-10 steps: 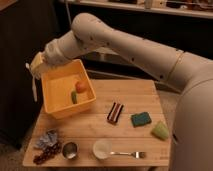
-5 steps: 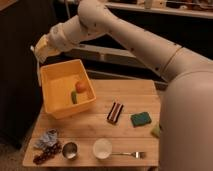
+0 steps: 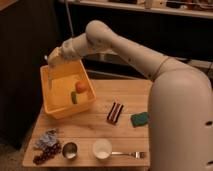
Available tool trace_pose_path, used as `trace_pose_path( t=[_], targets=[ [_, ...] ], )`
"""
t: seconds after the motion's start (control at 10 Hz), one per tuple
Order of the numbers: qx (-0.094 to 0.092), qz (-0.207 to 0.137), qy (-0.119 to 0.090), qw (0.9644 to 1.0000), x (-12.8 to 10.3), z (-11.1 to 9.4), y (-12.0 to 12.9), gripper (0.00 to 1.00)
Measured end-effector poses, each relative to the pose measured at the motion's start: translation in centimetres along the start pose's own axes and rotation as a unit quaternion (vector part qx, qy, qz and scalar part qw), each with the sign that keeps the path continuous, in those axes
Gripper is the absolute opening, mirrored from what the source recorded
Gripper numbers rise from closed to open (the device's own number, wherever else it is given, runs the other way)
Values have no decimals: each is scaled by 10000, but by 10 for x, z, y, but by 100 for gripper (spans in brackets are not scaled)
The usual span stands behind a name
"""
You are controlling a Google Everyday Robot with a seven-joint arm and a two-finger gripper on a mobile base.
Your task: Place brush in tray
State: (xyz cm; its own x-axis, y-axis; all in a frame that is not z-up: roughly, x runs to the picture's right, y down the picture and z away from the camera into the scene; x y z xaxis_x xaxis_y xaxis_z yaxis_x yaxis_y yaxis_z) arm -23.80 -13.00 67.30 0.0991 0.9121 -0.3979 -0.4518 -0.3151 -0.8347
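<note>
The yellow-orange tray (image 3: 56,111) stands on the left part of the wooden table. My gripper (image 3: 53,60) is above the tray's far left corner, shut on the brush (image 3: 50,77). The brush hangs straight down from the gripper as a thin white handle, and its lower end reaches inside the tray near the left wall. Its dark head cannot be made out. An orange item (image 3: 80,86) and a green item (image 3: 74,97) lie in the tray's right half.
On the table (image 3: 125,135) are a dark red-striped block (image 3: 115,112), a green sponge (image 3: 140,119), a white bowl (image 3: 102,148), a metal fork (image 3: 129,154), a small metal cup (image 3: 70,150), grapes (image 3: 44,156) and a crumpled wrapper (image 3: 47,139). Shelving stands behind.
The arm has swung right and down, bringing the gripper and the hanging brush from outside the tray's left edge to over the tray. The brush's lower end now hangs inside it.
</note>
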Motion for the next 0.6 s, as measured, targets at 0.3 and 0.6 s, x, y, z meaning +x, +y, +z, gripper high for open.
trace_pose_path(
  t=[0.3, 0.6],
  targets=[
    [59, 339, -72, 9994, -5, 19, -78, 21],
    [349, 598, 10, 9976, -1, 33, -127, 51]
  ],
)
